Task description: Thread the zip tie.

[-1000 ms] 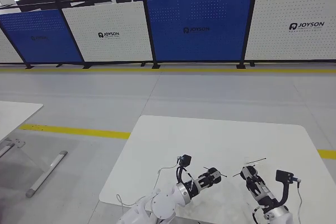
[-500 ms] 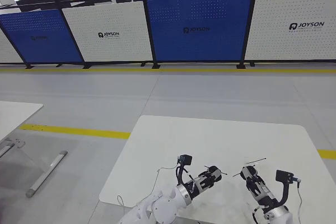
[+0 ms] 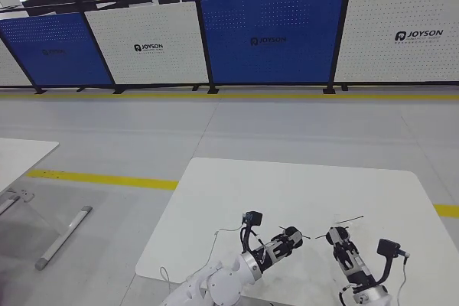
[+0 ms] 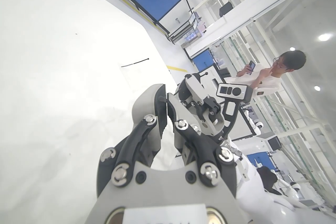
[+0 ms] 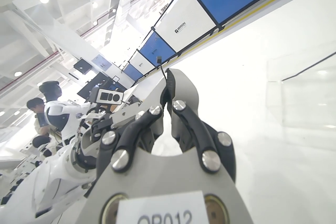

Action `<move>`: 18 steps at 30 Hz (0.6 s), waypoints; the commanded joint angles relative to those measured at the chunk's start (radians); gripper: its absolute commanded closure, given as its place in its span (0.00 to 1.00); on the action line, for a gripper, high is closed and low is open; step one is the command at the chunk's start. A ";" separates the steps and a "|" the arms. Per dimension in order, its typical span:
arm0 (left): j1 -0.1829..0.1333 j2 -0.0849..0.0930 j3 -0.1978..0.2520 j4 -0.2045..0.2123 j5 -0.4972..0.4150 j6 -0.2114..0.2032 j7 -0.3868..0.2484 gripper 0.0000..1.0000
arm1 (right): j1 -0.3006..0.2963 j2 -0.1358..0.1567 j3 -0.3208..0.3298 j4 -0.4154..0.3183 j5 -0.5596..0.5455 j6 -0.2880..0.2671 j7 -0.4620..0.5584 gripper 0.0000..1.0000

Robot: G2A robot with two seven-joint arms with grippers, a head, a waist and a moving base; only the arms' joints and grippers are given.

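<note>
My left gripper (image 3: 292, 236) (image 4: 165, 99) is low over the near part of the white table (image 3: 291, 191). It is shut on a thin black zip tie (image 3: 302, 238), of which a small black nub (image 4: 160, 98) shows between the fingertips. My right gripper (image 3: 333, 234) (image 5: 168, 76) is close beside it, shut on a black zip tie whose square head (image 5: 159, 59) sticks out past the fingertips. The two grippers point toward each other with a short gap between them. A further zip tie (image 3: 350, 220) (image 4: 135, 62) (image 5: 307, 68) lies loose on the table beyond the right gripper.
A faint clear rectangular sheet (image 5: 302, 96) lies on the table by the loose zip tie. The table's near edge runs just behind both arms. Open tabletop stretches to the far edge (image 3: 306, 162). Blue and white panels (image 3: 271, 42) stand across the floor.
The right arm has moved slightly toward the left gripper, and its zip tie went with it. The left arm holds still.
</note>
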 commanded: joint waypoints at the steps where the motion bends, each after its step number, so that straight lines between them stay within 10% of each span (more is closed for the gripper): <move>1: 0.000 0.000 0.000 0.000 0.000 0.000 0.000 1.00 | 0.000 0.000 0.000 -0.001 0.001 0.000 0.000 1.00; 18: 0.000 0.000 0.000 0.000 0.000 0.000 0.000 1.00 | 0.010 -0.012 -0.021 0.033 0.040 -0.025 0.003 1.00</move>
